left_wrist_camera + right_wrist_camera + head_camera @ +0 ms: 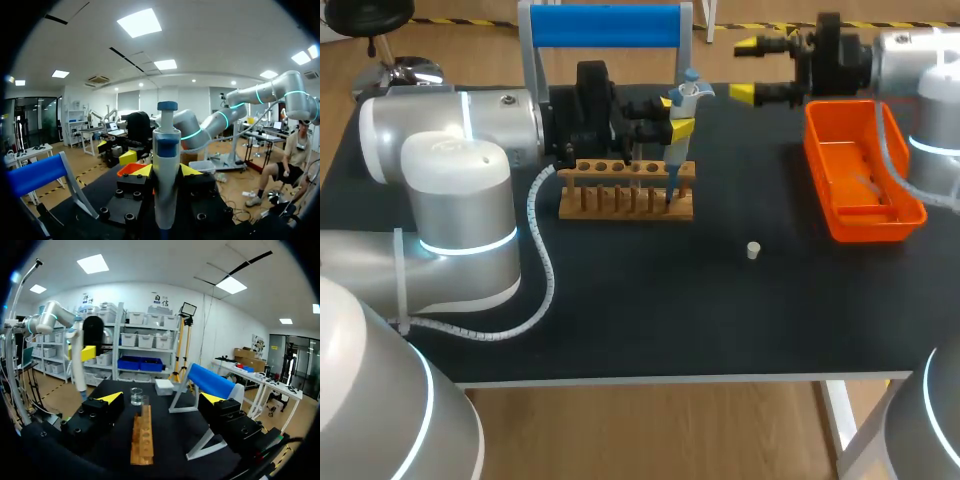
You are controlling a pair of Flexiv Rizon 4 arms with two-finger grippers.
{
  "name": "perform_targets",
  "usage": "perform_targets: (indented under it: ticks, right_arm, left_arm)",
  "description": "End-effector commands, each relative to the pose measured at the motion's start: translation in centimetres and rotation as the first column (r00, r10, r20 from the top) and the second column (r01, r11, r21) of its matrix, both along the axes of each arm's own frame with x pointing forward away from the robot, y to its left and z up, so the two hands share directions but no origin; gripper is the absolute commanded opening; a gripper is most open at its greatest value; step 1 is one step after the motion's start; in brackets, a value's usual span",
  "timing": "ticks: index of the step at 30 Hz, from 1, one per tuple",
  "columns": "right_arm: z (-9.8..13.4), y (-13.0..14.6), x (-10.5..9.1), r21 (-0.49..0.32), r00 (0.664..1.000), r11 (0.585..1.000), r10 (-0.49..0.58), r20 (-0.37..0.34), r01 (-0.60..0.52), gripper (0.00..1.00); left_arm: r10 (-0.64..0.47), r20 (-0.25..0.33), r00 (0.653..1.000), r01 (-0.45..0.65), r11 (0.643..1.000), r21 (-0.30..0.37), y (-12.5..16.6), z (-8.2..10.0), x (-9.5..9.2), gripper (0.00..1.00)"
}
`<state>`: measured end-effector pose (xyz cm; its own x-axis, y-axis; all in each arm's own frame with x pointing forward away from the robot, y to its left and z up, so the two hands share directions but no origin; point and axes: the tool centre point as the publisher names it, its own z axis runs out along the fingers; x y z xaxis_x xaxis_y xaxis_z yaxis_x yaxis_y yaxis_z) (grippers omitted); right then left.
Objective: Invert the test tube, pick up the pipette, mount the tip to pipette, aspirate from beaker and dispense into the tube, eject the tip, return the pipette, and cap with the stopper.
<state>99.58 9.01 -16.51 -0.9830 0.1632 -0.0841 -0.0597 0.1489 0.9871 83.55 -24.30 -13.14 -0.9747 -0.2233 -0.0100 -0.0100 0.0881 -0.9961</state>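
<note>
My left gripper (675, 118) is shut on the white-and-blue pipette (688, 95), which stands upright with its lower end at the right end of the wooden tube rack (625, 195). In the left wrist view the pipette (166, 165) sits squarely between the yellow fingertips (142, 171). My right gripper (745, 70) hovers open behind the table's middle, with nothing between its fingers. Its wrist view looks along the rack (142, 437) toward a glass beaker (136, 396), with a clear tube (145, 407) upright near the rack's middle. A small white stopper (753, 250) lies on the table.
An orange tray (895, 215) sits at the right side of the black table (720, 320). A white stand with a blue bar (605, 25) rises behind the rack. My left arm's cable (545, 270) loops across the table's left part.
</note>
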Motion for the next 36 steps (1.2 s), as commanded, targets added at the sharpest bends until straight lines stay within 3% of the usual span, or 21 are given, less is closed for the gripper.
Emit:
perform_targets:
  ticks: [1,13,36]
  right_arm:
    - [0.4,2.1,3.3,-0.028,1.0,1.0,-0.014,-0.006,0.014,1.0]
    - [0.5,4.5,7.4,-0.106,0.993,0.989,-0.109,-0.035,0.105,1.0]
    - [0.2,8.8,9.0,-0.204,0.992,0.972,-0.123,-0.038,0.113,1.0]
  left_arm:
    - [0.004,0.002,1.0,-0.004,1.0,-0.004,-0.1,-0.1,0.0,0.0]
    - [0.004,0.002,1.0,-0.004,1.0,-0.004,-0.1,-0.1,0.0,0.0]
    - [0.004,0.002,1.0,-0.004,1.0,-0.004,-0.1,-0.1,0.0,0.0]
